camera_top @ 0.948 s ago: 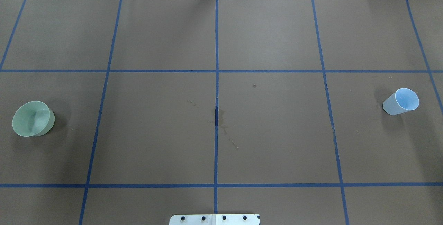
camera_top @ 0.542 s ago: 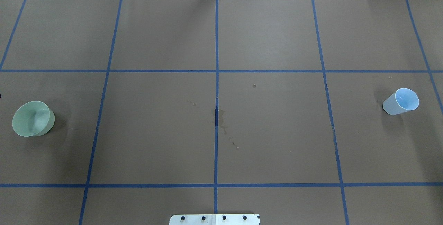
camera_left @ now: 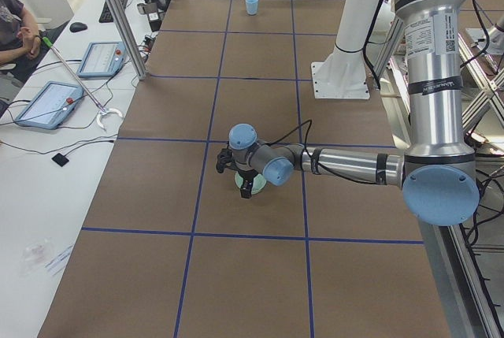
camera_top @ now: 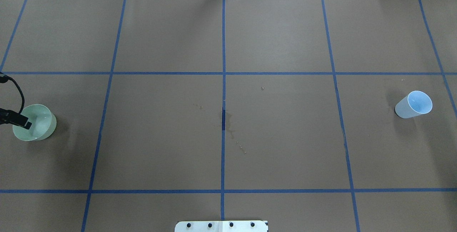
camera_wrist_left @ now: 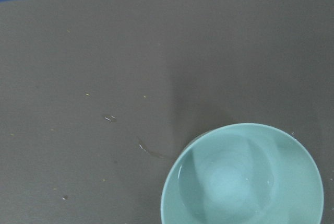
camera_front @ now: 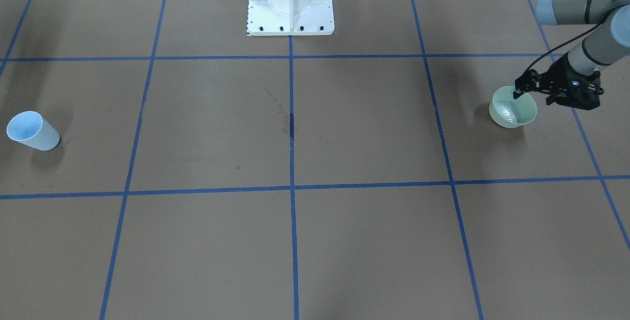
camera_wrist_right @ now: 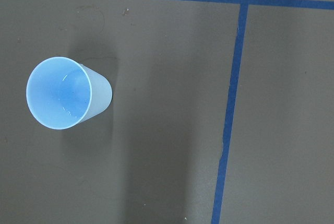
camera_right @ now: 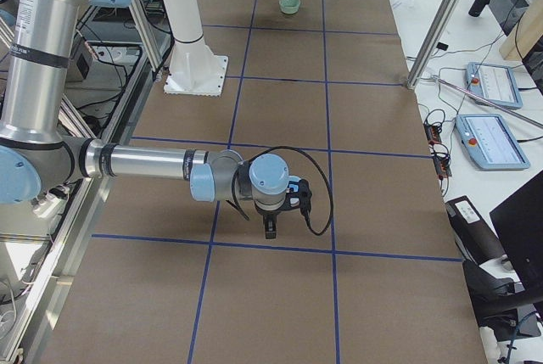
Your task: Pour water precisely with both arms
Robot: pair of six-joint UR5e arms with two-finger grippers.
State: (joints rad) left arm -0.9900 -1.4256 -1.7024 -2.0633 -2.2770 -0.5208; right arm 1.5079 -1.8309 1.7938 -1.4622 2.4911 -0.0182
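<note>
On my feed the left arm (camera_left: 346, 166) and right arm (camera_right: 144, 163) are silver-grey tubes with light blue round joint caps (camera_left: 439, 194) and black cables (camera_right: 331, 198) looped outside. The white pedestal (camera_front: 290, 0) carries black screws (camera_front: 281, 28).

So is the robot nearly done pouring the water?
Barely started. Done: nothing visible; the water sits in the green bowl, the blue cup stands alone. In hand: the left fingers hover at the bowl's rim. Left: gripping, lifting, pouring.

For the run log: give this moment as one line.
left gripper: over green bowl edge, jaws open | right gripper: open | water: in bowl | blue cup: upright, alone
</note>
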